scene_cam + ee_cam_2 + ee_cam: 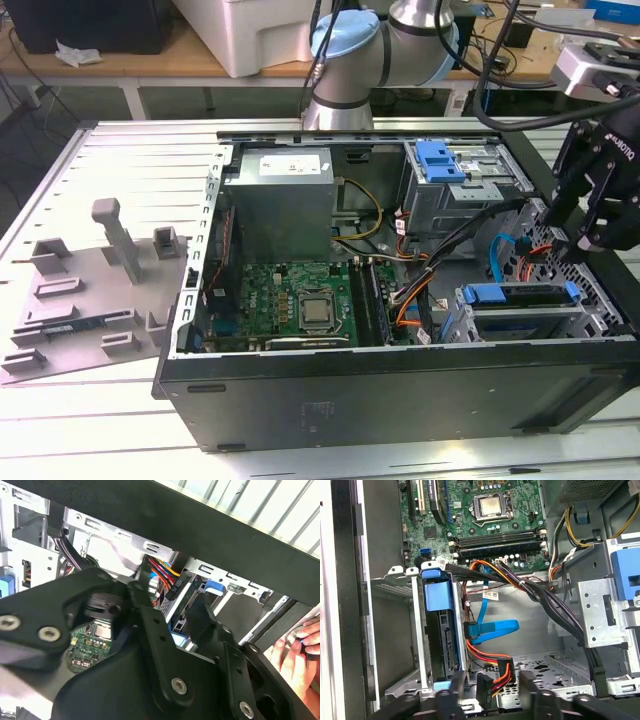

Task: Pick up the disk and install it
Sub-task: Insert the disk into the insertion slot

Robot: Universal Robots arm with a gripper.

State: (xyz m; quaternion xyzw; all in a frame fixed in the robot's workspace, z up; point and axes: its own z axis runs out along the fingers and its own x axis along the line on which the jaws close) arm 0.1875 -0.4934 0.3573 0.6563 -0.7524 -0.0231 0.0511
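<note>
We note the disk [442,635] standing on edge in the drive cage [395,577], its blue rail fitting the cage slot, and the gripper [568,236] poised just above that cage, jaws spread and empty, likely to grasp the black cable connector beside the cage.

Open case [400,395] on slatted table [90,425]; PSU [280,210] far of motherboard [285,300]; grey panel [90,290] at the exterior view's left.
</note>
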